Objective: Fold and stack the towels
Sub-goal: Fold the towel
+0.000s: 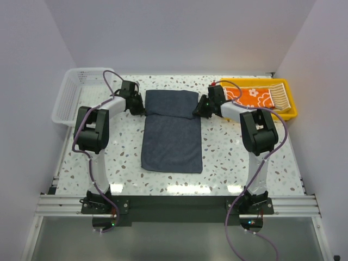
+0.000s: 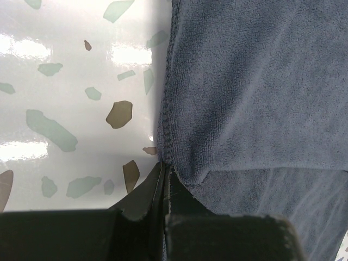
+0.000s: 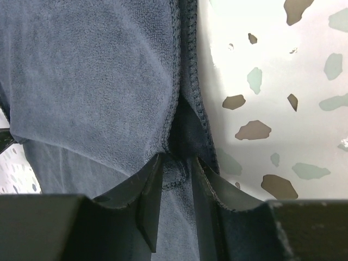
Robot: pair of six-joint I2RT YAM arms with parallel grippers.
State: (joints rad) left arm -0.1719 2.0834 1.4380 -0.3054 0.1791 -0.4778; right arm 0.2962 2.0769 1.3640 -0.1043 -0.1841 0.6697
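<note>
Two arm bases, bolted side by side at the near edge of the speckled desk.

Dark blue-grey towel: lies flat at the desk's centre, long side running away from the bases. Its far end is turned back over itself as a short flap.

Left hand: at the flap's near-left corner. Fingers pressed together, the towel's stitched hem running in between the tips.

Right hand: at the flap's near-right corner. Fingers set narrow, a bunch of the same towel loose between them.

Yellow tray: far right of the desk, just beyond the right hand. It holds an orange towel with white prints and a tan-and-white striped towel beside it.

White mesh basket: far-left corner, well apart from the towels.
</note>
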